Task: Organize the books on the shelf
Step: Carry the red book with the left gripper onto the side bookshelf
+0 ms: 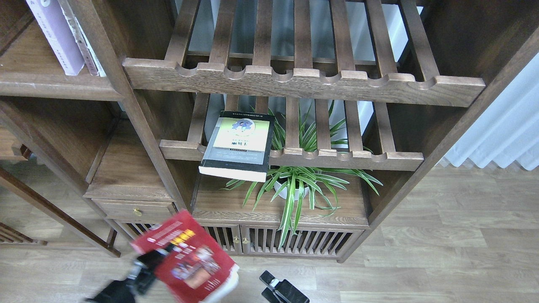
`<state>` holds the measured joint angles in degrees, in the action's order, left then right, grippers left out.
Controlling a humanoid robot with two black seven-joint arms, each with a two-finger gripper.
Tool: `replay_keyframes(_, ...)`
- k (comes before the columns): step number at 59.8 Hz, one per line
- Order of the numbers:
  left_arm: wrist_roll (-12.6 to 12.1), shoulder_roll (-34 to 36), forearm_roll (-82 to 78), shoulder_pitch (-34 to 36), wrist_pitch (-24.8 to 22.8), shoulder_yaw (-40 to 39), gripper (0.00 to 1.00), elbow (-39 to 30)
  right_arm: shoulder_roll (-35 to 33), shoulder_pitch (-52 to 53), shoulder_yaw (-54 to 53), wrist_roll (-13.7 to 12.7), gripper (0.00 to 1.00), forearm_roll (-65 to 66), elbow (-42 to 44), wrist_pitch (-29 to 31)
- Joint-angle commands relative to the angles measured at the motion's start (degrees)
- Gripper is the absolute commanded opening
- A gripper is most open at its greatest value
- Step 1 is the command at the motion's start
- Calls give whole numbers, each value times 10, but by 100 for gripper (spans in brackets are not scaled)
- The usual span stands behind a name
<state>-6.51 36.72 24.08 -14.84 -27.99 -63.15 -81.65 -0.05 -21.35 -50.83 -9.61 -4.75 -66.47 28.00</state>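
Note:
The thick red book (187,261) with small photos is tilted and motion-blurred at the bottom left, in front of the cabinet's base. My left gripper (149,265) is shut on its left edge. My right gripper (273,284) is apart from the book at the bottom centre and holds nothing; its fingers cannot be told apart. The black-bordered book (238,145) with a yellow-green panel lies flat on the lower slatted rack and overhangs its front rail. The pale lavender book (57,38) stands on the solid shelf (50,88) at the upper left.
Thin books (86,46) lean beside the lavender one. Two slatted racks (303,80) fill the middle bay. A potted spider plant (294,185) stands below them. A small drawer (134,209) is at the lower left, a white curtain (501,134) at the right.

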Motion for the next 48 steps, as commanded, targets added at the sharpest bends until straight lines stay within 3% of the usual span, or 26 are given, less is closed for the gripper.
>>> replay_keyframes(1,-3,59,-1,-38,0,-117,6,-33,1,3,6,-1,99,0,10,0)
replay_keyframes(12,-32,123,-3,-43,0,-250,6,-37,1,3,8,-3,99,1,11,0)
replay_keyframes(34,-49,206,-24,-34,0,-444,6,-37,1,2,8,-3,99,1,17,0)
replay_keyframes(48,-60,163,-235,117,0,-479,6,-18,1,0,7,-3,99,1,18,0)
